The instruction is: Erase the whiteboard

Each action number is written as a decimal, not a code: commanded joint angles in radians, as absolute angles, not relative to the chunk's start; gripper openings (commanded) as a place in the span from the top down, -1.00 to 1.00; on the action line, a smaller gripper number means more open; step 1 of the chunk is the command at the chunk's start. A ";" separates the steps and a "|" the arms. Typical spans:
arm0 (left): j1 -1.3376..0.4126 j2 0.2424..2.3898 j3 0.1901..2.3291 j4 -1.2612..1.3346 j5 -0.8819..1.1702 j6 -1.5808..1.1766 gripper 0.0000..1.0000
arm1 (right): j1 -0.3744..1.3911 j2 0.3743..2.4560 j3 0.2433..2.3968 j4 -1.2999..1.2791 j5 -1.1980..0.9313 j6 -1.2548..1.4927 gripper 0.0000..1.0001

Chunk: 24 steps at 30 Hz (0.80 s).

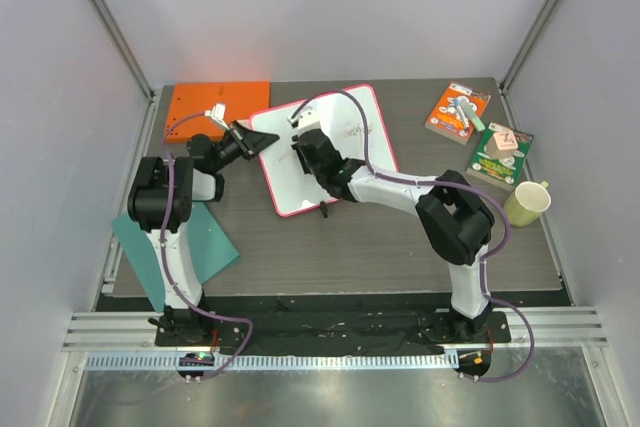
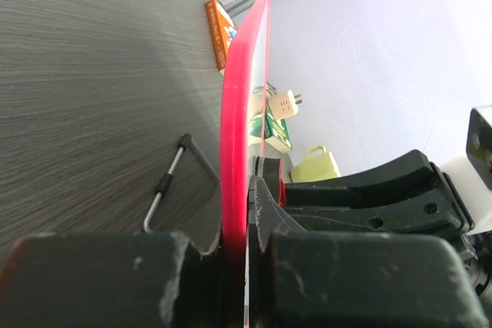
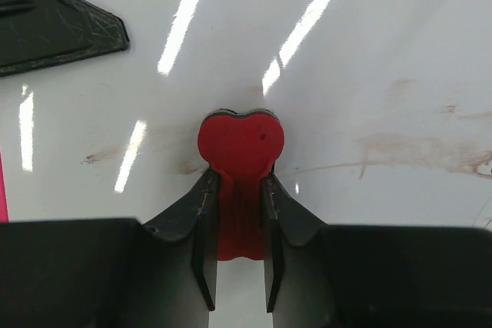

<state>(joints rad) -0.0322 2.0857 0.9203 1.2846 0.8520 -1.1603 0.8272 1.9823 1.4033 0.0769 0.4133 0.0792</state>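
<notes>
The whiteboard [image 1: 365,137], white with a pink-red rim, is held up above the table's middle back and bears faint smudged marks [image 3: 400,151]. My left gripper [image 1: 262,142] is shut on its left rim; in the left wrist view the pink edge [image 2: 238,136] runs between my closed fingers [image 2: 246,220]. My right gripper [image 1: 305,144] is over the board's left part, shut on a red heart-shaped eraser [image 3: 241,144], which presses on the white surface [image 3: 369,59]. A left finger [image 3: 54,24] shows at the top left of the right wrist view.
An orange board [image 1: 200,99] lies at the back left, and a teal sheet [image 1: 190,247] near the left arm's base. Two boxes [image 1: 458,112] [image 1: 500,154] and a yellow-green mug [image 1: 528,202] stand at the right. The whiteboard's metal stand leg is under it.
</notes>
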 commanded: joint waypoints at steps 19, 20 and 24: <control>-0.071 2.022 0.917 1.215 0.873 -0.896 1.00 | 0.902 2.175 1.293 0.047 0.340 0.125 0.98; -0.071 2.022 0.920 1.212 0.873 -0.891 1.00 | 0.893 2.180 1.308 0.007 0.366 0.146 0.98; -0.072 2.020 0.920 1.204 0.874 -0.885 1.00 | 0.838 2.158 1.328 -0.126 0.397 0.204 0.98</control>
